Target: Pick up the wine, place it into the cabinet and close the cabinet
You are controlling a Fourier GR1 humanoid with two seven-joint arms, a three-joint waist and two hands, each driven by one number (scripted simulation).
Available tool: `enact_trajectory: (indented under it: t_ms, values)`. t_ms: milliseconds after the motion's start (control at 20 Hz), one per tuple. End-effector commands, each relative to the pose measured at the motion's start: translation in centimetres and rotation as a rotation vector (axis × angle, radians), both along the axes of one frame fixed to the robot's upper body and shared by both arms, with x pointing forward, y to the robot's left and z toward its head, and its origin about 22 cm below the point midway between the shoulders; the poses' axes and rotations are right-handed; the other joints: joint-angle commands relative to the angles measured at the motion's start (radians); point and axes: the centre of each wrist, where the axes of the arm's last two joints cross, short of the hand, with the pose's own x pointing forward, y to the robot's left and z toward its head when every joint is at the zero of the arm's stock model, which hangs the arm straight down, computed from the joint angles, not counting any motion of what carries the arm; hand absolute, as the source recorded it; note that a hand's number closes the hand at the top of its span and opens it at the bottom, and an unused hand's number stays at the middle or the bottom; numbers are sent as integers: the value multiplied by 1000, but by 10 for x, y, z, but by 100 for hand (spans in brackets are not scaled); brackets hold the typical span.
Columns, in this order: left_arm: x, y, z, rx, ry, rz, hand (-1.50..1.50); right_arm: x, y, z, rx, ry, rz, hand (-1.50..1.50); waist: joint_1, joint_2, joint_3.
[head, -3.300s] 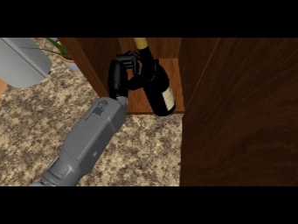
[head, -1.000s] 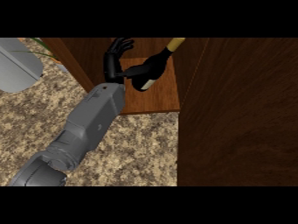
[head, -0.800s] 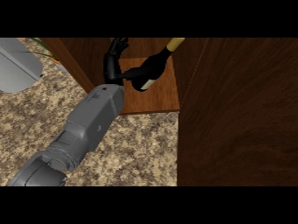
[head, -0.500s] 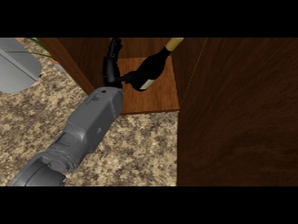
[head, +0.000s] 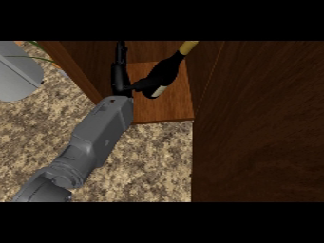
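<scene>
Speckled stone counter at 6 o'clock; brown wooden cabinet shelf up at 12 o'clock; big dark cabinet door wide open at 3 o'clock; grey thing off at 10 o'clock, hard to name.

Wine bottle on the shelf, inside the cabinet; long way running from 7 o'clock up to 1 o'clock, yellow top at the far end, pale label at the near end; cannot tell if standing straight or leaning.

Left hand just at 9 o'clock of the bottle, grey arm coming in from 7 o'clock; fingers straight and pointing to 12 o'clock, not wrapped round anything; lower part of the hand touching the dark bottle, or very nearly, hard to tell which; no right hand anywhere in sight, so only the left one near.

Different from a few seconds ago: back then wrapped right round the bottle, nearer the front of the shelf; now let go, bottle deeper in; about the same as half a second ago.

Likely next: pull the hand back toward 7 o'clock without bumping the bottle, then push the door shut; door not yet closed.
</scene>
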Motion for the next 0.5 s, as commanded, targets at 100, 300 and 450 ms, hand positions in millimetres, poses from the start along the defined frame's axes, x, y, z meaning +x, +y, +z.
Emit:
enact_trajectory:
  t_ms: [100,300,450]
  values:
    - [0,27,-7,-18,8,-9,-150,-25,0,6,22,-11,32,-150,-1,1,-3]
    - [-7,15,-15,-22,-4,-74,-150,-17,-1,-1,18,-3,20,-150,14,-3,-3]
    - [-17,15,-32,-50,6,-85,-150,-21,-4,6,28,-14,31,-150,8,-5,-3]
